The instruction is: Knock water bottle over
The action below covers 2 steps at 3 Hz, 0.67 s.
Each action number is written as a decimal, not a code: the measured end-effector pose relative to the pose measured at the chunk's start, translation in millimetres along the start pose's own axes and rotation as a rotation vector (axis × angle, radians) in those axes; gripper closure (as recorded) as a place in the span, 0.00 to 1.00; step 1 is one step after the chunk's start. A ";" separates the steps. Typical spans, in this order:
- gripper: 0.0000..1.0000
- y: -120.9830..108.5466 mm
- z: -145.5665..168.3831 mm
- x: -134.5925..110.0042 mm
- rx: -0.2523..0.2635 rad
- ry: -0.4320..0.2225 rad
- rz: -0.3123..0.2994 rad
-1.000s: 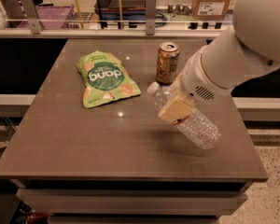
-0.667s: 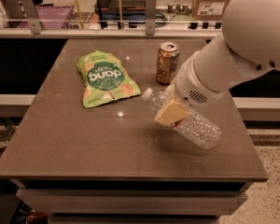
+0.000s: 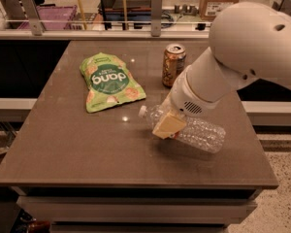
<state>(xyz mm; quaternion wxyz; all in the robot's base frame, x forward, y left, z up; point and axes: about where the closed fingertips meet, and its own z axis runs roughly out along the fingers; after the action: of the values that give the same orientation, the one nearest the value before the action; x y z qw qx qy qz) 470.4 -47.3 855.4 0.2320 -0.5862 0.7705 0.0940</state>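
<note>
Your gripper [image 3: 169, 125] sits against the water bottle [image 3: 203, 132], which is tilted low over the table [image 3: 63, 149], cap poking past it. You cannot tell how the jaws stand. The can [image 3: 174, 64] stands upright beyond.

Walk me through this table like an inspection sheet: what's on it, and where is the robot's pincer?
Surface: brown table, flat top.
Job's things: water bottle tilted low over the table, cap toward the green snack bag.
Clutter: that bag lies flat; drink can stands upright behind the bottle.
Grippers: pincer at the bottle, near its neck, on the white arm.
Cables: nothing seen.
Surroundings: purple crate and cardboard box behind the table.
</note>
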 end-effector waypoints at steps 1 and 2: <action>1.00 4.9 15.0 -0.7 -0.035 -0.003 -0.005; 1.00 11.5 28.2 1.6 -0.055 -0.017 0.002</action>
<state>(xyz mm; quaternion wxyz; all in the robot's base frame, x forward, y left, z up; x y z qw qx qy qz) 466.2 -33.6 828.5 0.2224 -0.5906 0.7663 0.1203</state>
